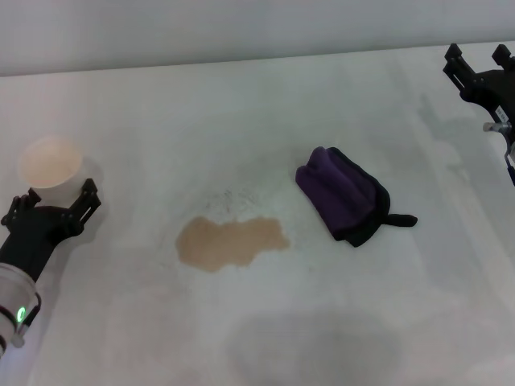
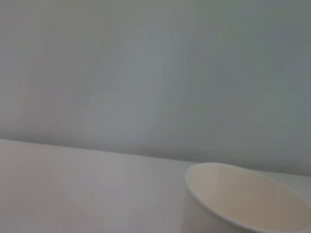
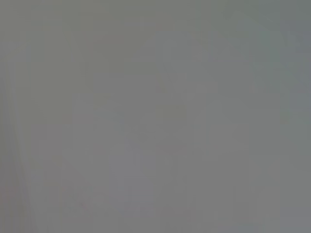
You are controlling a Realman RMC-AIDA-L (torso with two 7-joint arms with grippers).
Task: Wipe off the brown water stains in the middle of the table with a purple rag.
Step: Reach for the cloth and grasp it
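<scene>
The right hand (image 1: 481,66) hangs open and empty at the desk's far right edge, well apart from the rag (image 1: 344,195), which lies nearer the robot and toward the stain (image 1: 229,242). The rag's long axis slants away from the stain. The left hand (image 1: 55,207), open, empty, sits beyond the stain beside a cup (image 1: 50,162); the right looks nearer the rag.

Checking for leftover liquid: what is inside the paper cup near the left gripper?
The paper cup shows only a pale, bare inner wall in the left wrist view. Its bottom is hidden below the frame, so leftover liquid cannot be ruled out.
</scene>
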